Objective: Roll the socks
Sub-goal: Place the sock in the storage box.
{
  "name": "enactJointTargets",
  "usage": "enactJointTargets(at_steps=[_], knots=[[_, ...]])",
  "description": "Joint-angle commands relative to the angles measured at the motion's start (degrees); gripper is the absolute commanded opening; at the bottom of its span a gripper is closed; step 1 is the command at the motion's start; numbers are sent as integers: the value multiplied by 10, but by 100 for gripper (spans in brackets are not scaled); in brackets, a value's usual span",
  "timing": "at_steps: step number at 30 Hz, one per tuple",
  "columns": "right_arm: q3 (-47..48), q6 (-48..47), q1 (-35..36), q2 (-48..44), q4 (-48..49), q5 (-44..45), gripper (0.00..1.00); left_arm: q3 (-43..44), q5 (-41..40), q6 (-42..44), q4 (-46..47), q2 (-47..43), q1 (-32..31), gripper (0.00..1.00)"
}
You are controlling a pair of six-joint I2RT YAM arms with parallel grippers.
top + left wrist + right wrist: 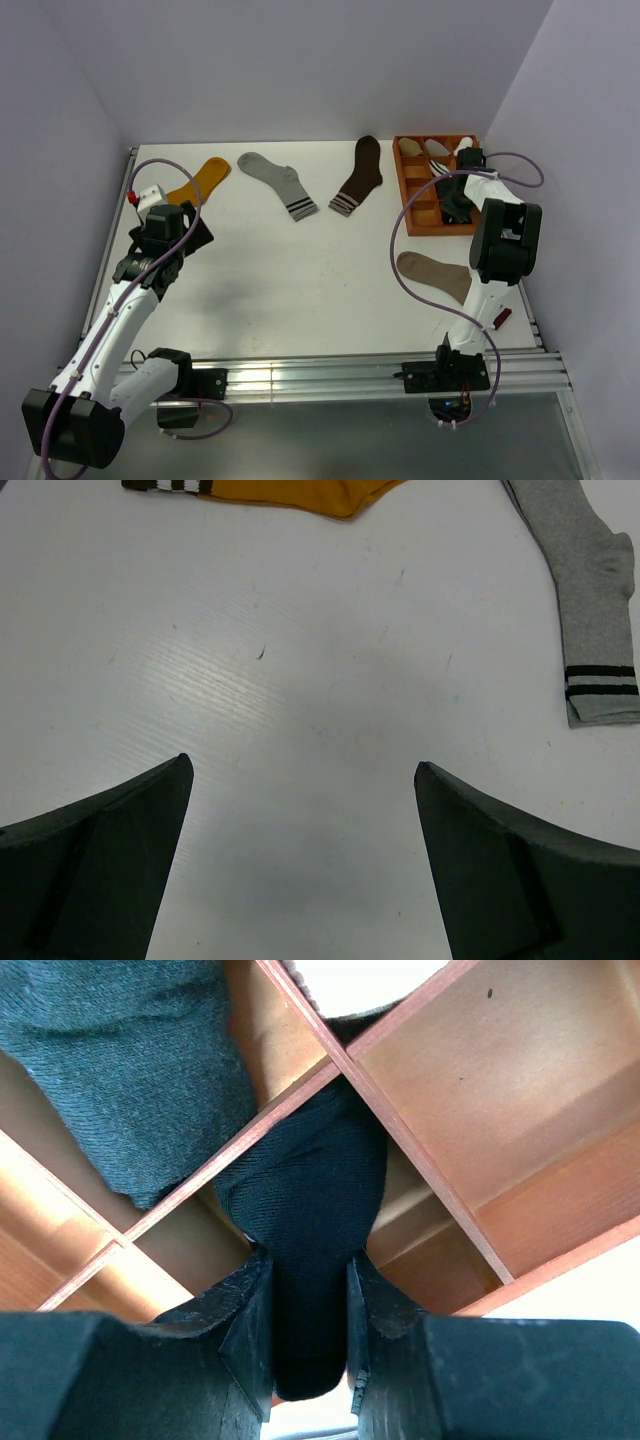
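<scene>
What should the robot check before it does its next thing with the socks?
1. Right pincer shut on the black sock: ok.
2. Black sock hangs over the wooden tray: ok.
3. Black sock is fully down in one compartment, clear of the dividers: not ok, the right pincer still holds it.
4. Charcoal sock is already in the tray: ok.
5. Left pincer is open and holding nothing, over the bare table: ok.
6. Taupe sock is rolled: not ok, it lies flat on the table beside the right arm.
</scene>
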Motion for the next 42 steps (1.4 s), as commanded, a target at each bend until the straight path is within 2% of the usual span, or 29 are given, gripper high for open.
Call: enactJointTargets(at_steps=[1,2,3,8,12,16,23,28,32,37,39,42], knots=[[-33,9,4,2,10,6,9,4,-8,10,13,0,-2,99],[-40,9,8,-1,14,3,14,4,-7,10,13,0,-2,99],[-47,9,10,-5,15,0,25,3,-6,10,13,0,-2,99],[-76,18,14,-32,29,13,43,2,-6,9,11,-7,-2,99],[-92,20,14,-35,38,13,49,1,3,10,15,-18,-2,99],[-104,20,14,-75,51,12,53,-1,3,9,13,-21,-2,99],[-57,12,14,-115,11,35,57,-1,0,8,13,-25,-1,99],[-52,9,14,-125,8,45,58,-2,0,9,13,-27,-1,99],[-62,8,14,-110,15,32,48,-2,2,8,14,-28,-1,98],[-83,9,14,-77,29,23,42,-3,0,9,13,-29,-1,98],[-97,10,14,-72,33,20,32,-3,-1,9,14,-29,-1,98],[-116,11,14,-72,41,23,28,-3,1,10,15,-29,-1,98]])
